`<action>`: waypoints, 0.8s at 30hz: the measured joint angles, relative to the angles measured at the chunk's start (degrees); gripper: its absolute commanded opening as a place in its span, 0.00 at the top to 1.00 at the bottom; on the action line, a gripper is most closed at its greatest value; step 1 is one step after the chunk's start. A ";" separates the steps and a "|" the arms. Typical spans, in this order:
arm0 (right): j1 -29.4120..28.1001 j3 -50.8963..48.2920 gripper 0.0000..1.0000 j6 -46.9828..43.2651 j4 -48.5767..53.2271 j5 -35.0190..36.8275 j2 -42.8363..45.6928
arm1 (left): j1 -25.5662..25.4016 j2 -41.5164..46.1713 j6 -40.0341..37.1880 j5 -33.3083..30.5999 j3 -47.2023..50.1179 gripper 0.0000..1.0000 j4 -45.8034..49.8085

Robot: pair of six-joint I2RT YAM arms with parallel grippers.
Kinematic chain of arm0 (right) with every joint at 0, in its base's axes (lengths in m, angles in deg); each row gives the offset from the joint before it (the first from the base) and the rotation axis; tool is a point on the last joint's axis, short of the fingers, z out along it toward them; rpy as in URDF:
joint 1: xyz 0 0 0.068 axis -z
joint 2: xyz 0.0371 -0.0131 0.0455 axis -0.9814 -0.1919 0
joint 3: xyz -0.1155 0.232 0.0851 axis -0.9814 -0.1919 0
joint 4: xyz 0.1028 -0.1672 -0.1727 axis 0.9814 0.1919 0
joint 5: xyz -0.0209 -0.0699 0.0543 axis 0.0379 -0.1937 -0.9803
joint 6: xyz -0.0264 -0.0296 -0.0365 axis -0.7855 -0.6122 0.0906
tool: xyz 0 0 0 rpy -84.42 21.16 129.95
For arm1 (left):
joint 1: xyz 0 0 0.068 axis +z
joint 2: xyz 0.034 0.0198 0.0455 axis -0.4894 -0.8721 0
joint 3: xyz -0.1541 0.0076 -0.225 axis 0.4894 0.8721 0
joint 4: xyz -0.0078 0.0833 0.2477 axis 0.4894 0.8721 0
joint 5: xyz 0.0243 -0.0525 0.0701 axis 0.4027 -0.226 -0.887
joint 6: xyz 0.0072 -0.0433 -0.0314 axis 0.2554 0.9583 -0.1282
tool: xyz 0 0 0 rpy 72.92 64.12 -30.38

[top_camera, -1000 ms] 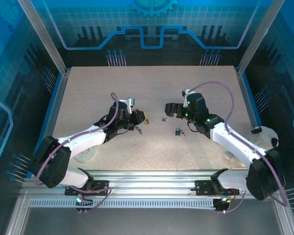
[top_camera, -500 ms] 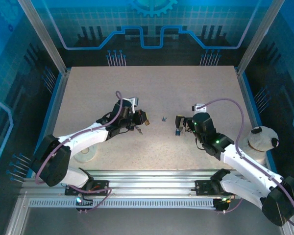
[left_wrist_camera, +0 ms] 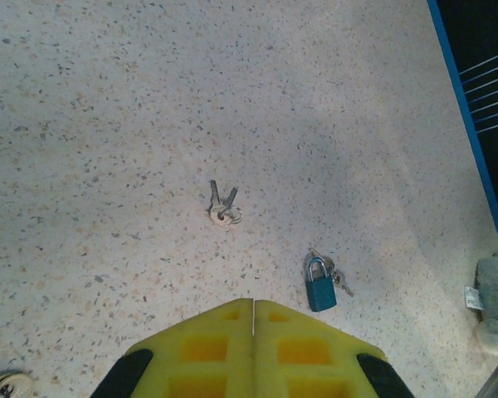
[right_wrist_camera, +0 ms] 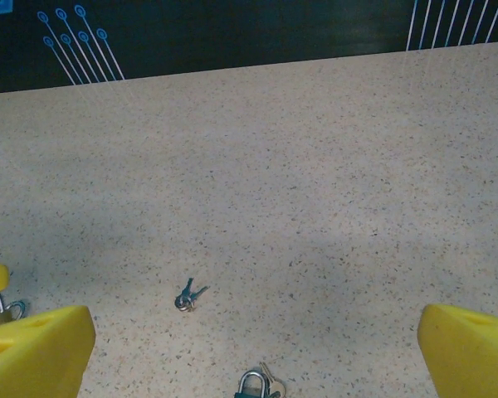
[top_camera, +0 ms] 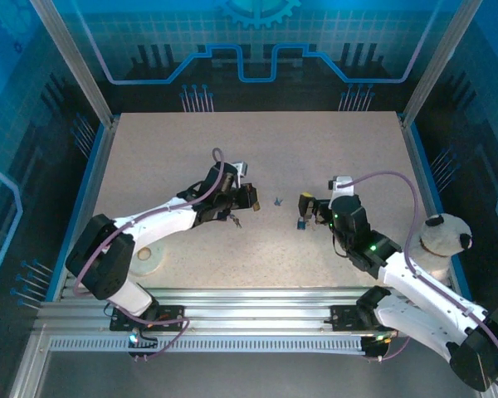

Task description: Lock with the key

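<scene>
Since the blue padlock (top_camera: 301,223) lies on the bench (top_camera: 166,149) just before it, the right claw (right_wrist_camera: 253,344) is held wide open, presumably for grasping; the left claw (left_wrist_camera: 254,305) is shut, keys (left_wrist_camera: 223,211) lying between.

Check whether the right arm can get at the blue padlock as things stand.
Probably yes. The right gripper hangs open close to the blue padlock, and nothing covers the lock. The loose keys and the shut left gripper lie off to the side.
</scene>
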 measured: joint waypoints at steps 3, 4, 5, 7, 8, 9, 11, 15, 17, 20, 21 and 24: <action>0.00 -0.44 0.00 -0.02 -0.31 -0.02 0.02 | -0.15 -2.10 -0.48 0.02 -1.81 1.00 0.92; -0.09 -0.61 0.00 -0.02 -0.50 -0.04 0.02 | -0.24 -2.93 -0.83 0.00 -2.49 1.00 1.22; -0.15 -0.70 0.00 -0.02 -0.61 -0.04 -0.04 | -0.37 -3.67 -1.01 0.00 -3.13 1.00 1.51; -0.33 -0.74 0.00 -0.04 -0.74 -0.11 -0.37 | -0.74 -5.64 -1.29 0.00 -4.90 1.00 2.19; -0.35 -0.74 0.00 -0.15 -0.92 -0.09 -0.57 | -0.94 -6.47 -1.33 0.00 -5.62 1.00 2.38; -0.37 -0.74 0.00 -0.17 -0.98 -0.09 -0.76 | -1.09 -7.43 -1.33 0.02 -6.29 1.00 2.47; -0.52 -0.74 0.00 -0.20 -0.98 -0.07 -0.96 | -1.31 -9.09 -1.33 0.00 -7.43 1.00 2.71; -0.74 -0.74 0.00 -0.44 -1.01 -0.09 -1.01 | -1.49 -12.83 -1.31 0.02 -10.43 1.00 3.65; -0.85 -0.74 0.00 -0.59 -1.03 -0.07 -1.01 | -1.55 -14.62 -1.31 0.02 -12.07 1.00 4.09; -1.11 -0.74 0.00 -0.63 -1.05 -0.11 -1.01 | -1.66 -16.83 -1.29 0.00 -13.92 1.00 4.55; -1.11 -0.74 0.00 -0.63 -1.07 -0.11 -1.01 | -1.70 -17.35 -1.29 0.00 -14.36 1.00 4.61; -1.11 -0.74 0.00 -0.68 -1.46 -0.13 -1.01 | -1.70 -19.19 -1.27 -0.02 -15.96 1.00 5.44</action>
